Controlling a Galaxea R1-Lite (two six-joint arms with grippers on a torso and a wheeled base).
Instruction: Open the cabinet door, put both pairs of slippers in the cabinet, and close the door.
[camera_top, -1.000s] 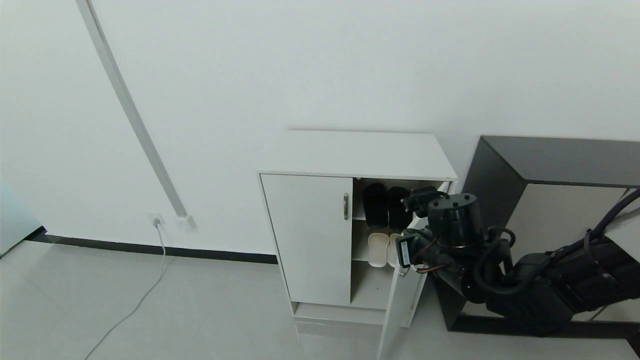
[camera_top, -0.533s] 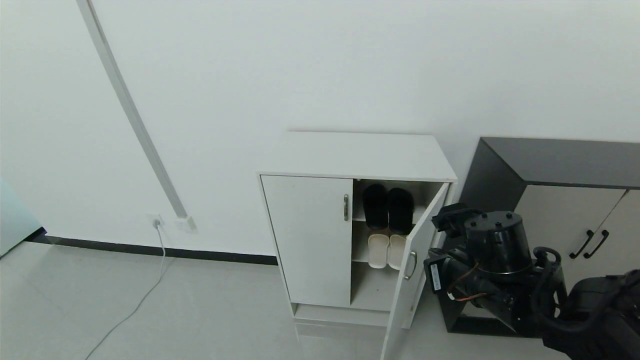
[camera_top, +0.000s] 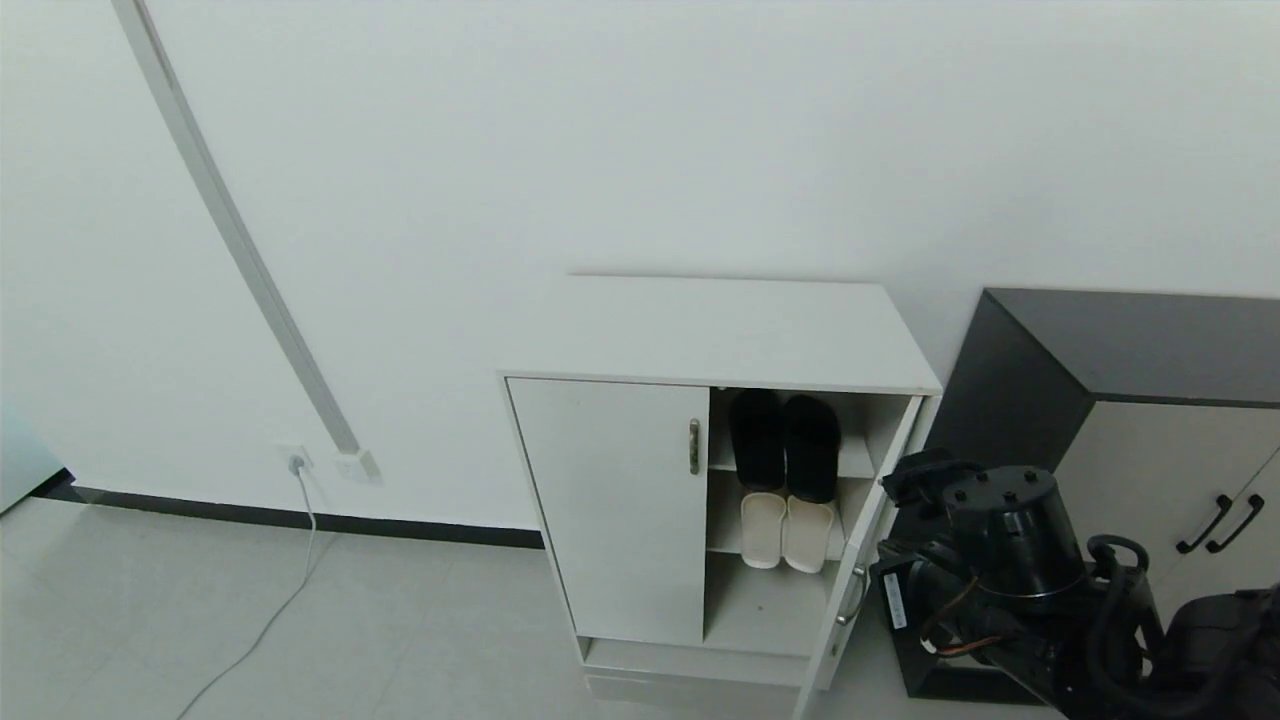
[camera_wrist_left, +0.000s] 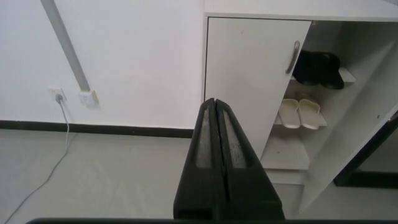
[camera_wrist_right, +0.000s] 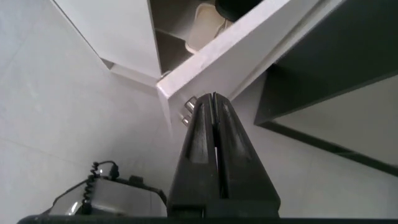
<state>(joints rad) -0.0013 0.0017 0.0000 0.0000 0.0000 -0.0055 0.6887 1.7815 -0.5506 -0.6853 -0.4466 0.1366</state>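
The right end effector (camera_wrist_right: 214, 99) has its two fingers pressed together with nothing between them. Its tips sit right at the outer face of the open cabinet door (camera_wrist_right: 249, 50), just beside the door handle (camera_wrist_right: 188, 111); whether they touch the panel cannot be told. Beyond those tips the door stands partly swung out from the white cabinet (camera_top: 740, 330), hinged on the side nearest this end effector. Past the door, inside the open compartment, the black slippers (camera_top: 785, 440) lie side by side on the upper shelf. The white slippers (camera_top: 787, 515) lie side by side on the shelf directly below them, and the bottom shelf under both is bare. Farther from the right end effector, the other cabinet door (camera_top: 610, 500) is shut flat, with its own handle (camera_top: 693, 446) at the edge next to the opening. A dark cabinet (camera_top: 1100, 340) stands close behind the right end effector, against the same wall. The left end effector (camera_wrist_left: 216, 102) is also closed on nothing and is well apart from the cabinet, pointing toward its shut door, with both pairs of slippers ahead of it and off to one side. A wall socket (camera_top: 296, 462) with a cable (camera_top: 260, 620) trailing onto the floor (camera_top: 400, 640) lies far off, beyond the shut door.
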